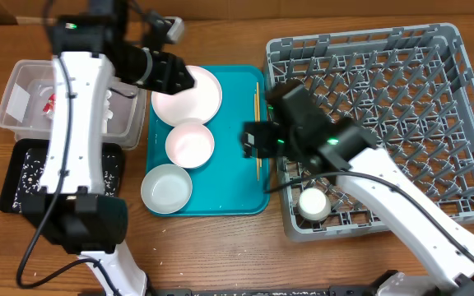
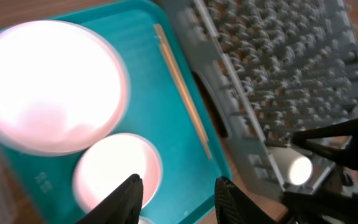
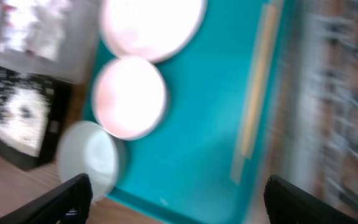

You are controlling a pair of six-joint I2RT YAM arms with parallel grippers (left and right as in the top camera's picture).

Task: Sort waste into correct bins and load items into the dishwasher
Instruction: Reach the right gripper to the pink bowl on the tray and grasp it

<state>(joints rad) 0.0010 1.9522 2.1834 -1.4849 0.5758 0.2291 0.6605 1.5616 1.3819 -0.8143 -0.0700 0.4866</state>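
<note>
Robot lab setup: wooden table [image 1: 220, 251], dish rack [image 1: 418, 90], teal tray [image 1: 237, 107].

We see a wooden table [image 1: 220, 247] carrying a clear tub [image 1: 11, 90] far left, a black tray [image 1: 5, 177] near left, a teal tray [image 1: 233, 173] centre, and a grey dish rack [image 1: 434, 99] right.

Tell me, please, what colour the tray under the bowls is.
The tray is teal; overhead view shows it best.

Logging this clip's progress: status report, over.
Left fingers open, empty, above plate. Right fingers open, empty, by chopsticks. Cup in dish rack; pink bowl, grey bowl on teal tray. Nothing in the way.
</note>
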